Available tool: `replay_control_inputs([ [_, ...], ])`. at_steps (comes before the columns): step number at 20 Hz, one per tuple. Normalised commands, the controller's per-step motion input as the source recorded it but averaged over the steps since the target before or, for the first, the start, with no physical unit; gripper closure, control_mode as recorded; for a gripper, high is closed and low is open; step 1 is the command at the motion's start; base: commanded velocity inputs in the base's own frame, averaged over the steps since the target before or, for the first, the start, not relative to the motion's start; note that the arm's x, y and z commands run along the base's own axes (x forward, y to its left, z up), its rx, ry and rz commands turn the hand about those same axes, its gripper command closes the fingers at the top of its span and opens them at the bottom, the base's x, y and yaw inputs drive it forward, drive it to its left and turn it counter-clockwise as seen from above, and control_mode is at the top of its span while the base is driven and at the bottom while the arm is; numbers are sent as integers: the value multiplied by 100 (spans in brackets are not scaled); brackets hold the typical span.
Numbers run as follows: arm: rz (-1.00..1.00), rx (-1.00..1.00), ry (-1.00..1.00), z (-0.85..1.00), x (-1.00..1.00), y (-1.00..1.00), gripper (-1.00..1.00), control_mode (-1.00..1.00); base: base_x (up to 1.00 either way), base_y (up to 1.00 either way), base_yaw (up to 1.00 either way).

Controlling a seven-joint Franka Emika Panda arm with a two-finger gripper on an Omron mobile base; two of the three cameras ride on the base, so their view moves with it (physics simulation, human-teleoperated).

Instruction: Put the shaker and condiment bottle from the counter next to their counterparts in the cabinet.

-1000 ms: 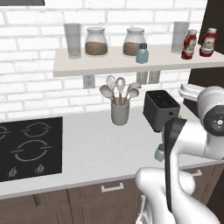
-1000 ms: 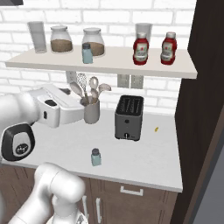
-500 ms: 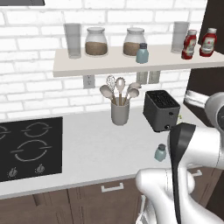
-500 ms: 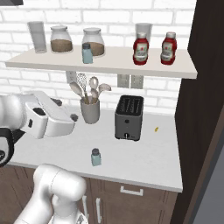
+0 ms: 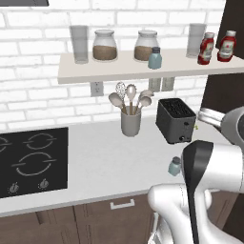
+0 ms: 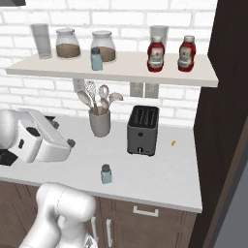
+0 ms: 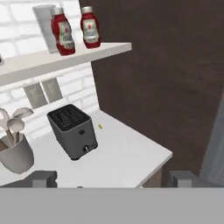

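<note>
Shaker (image 6: 106, 174) on the worktop (image 6: 160, 177) is what remains: it stands alone near the front edge, in front of the toaster (image 6: 143, 130) and well apart from it, with nothing gripping it. Both red condiment bottles (image 6: 156, 54) (image 6: 186, 53) stand side by side on the shelf (image 6: 121, 70), so I judge the bottle half of the job done, and the matching shaker (image 6: 97, 59) waits further left beside the jars (image 6: 68, 43).

Over the last second I have watched the arm swing back and down. In the left base view its forearm has sunk slightly at the right edge of the picture; in the right base view the wrist has pulled toward the left edge. The shaker and the shelf items have not moved. I read this as coming away from the shelf to set up for the shaker.

The tool (image 7: 111, 179) stands wide and empty, its tips only just showing in the hand view. That camera looks at the toaster, the utensil pot (image 7: 15, 153) and the dark cabinet panel (image 7: 175, 70). In the left base view the arm is just beside the shaker (image 5: 175, 166).
</note>
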Motion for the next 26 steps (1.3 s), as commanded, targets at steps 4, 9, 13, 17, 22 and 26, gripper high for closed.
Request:
replay_control_inputs([
  [4, 0, 0, 0, -62, 0, 24, -100, -100, 0, 0, 0],
  [9, 0, 0, 0, -56, 0, 25, -100, -100, 0, 0, 0],
  [13, 4, 6, 0, -33, 0, 10, -100, -100, 0, 0, 0],
  [17, 5, 12, 1, -29, 6, 0, -100, -100, 0, 0, 0],
  [22, 9, 18, 0, -26, 0, -5, -100, -100, 0, 0, 0],
  [26, 11, 18, 1, -19, 0, 0, -100, -100, 0, 0, 0],
])
